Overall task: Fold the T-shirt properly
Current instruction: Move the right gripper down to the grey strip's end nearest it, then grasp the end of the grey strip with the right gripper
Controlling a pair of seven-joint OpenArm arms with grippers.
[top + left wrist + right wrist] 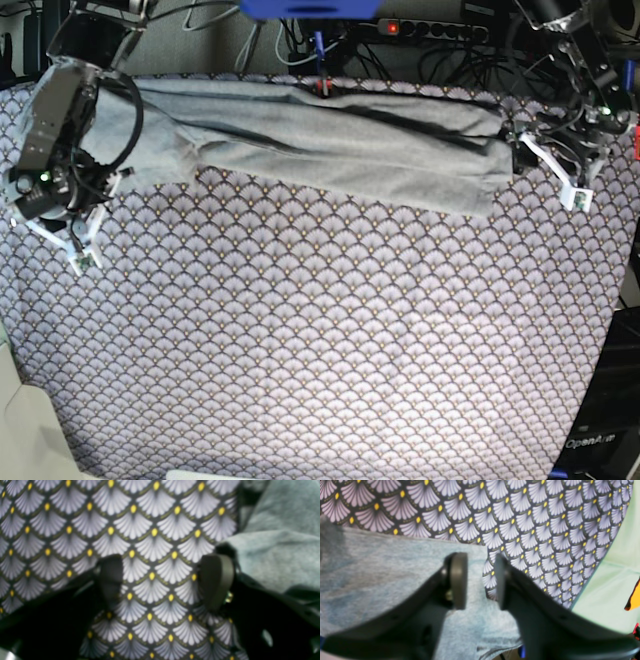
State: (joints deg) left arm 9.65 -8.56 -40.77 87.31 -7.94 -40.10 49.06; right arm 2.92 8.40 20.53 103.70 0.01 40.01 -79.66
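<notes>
The light grey T-shirt lies in a long folded band across the far side of the table. In the right wrist view my right gripper hovers over the shirt's edge. Its jaws stand apart, the fabric lies flat below the gap, and nothing is pinched. My left gripper is wide open over the patterned cloth, with the shirt's other end just to its right and untouched. In the base view the two arms stand at the band's two ends.
A purple-grey scallop-patterned cloth covers the whole table. Cables and a power strip run behind the far edge. A pale green surface shows beyond the table's edge in the right wrist view.
</notes>
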